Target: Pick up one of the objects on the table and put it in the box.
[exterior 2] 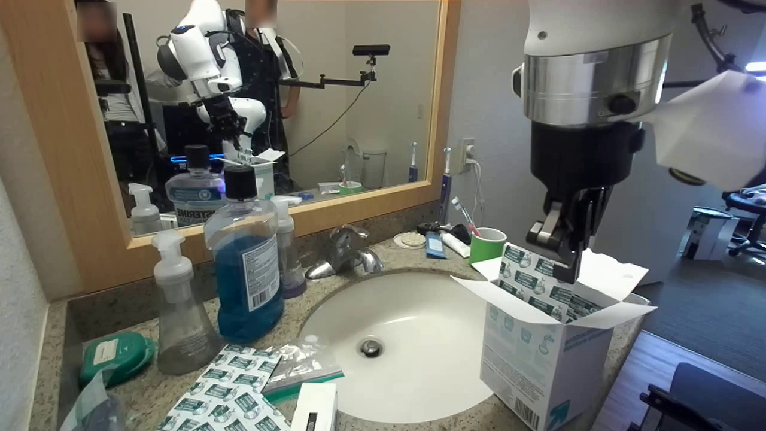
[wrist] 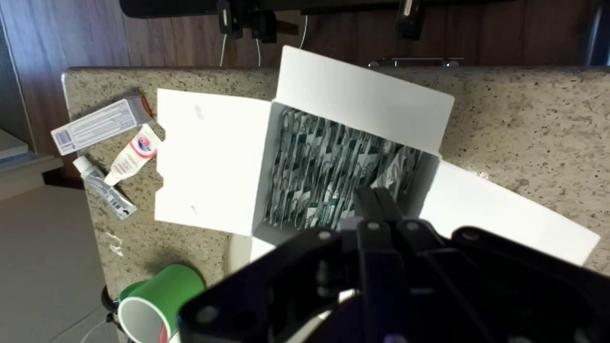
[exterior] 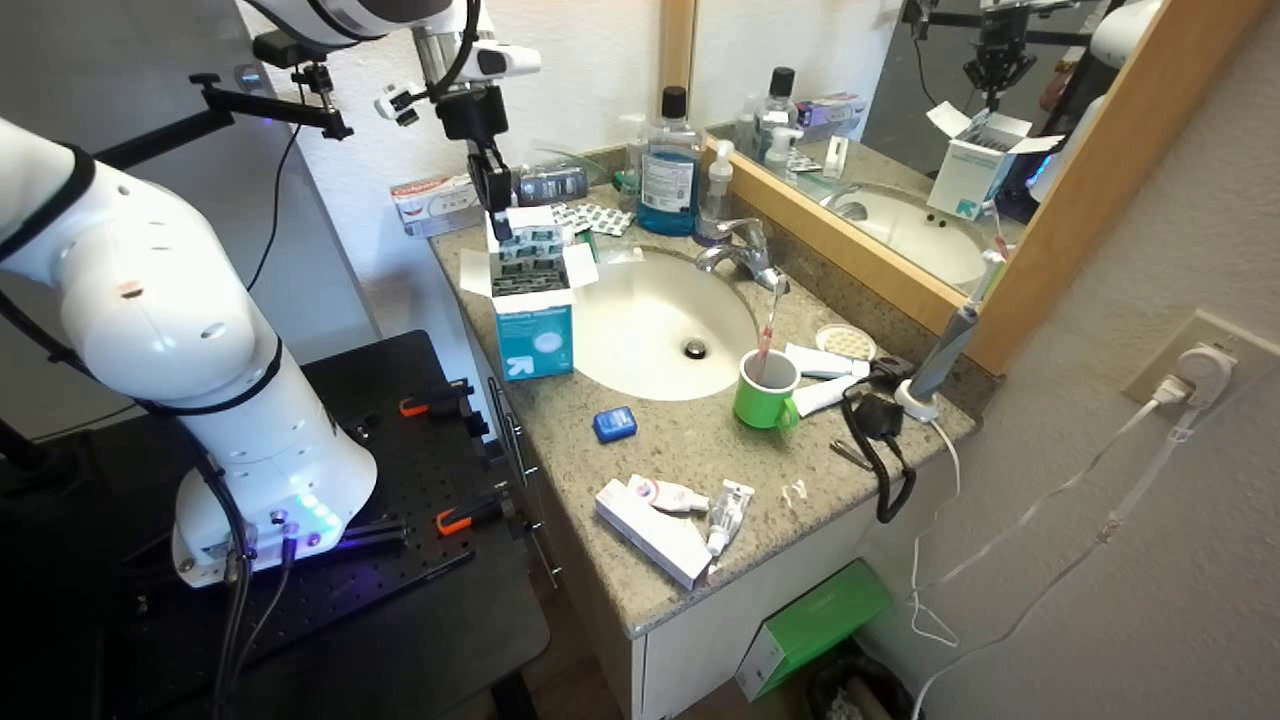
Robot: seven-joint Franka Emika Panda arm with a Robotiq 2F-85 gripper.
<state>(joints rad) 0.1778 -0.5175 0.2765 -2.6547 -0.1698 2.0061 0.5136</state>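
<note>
The box is a teal-and-white carton with its flaps open, standing on the counter beside the sink. It also shows in an exterior view and in the wrist view. It is packed with upright foil sheets. One patterned white-green foil sheet stands tilted above the box's opening. My gripper points down at the opening, one finger in front of that sheet. In the wrist view my fingers are together over one end of the box, apparently on the sheet's edge. The lower sheet is hidden inside the box.
The table has an inset sink with a chrome faucet. More foil sheets, a mouthwash bottle and pump bottles stand behind the sink. A green mug, blue floss and toothpaste lie farther along.
</note>
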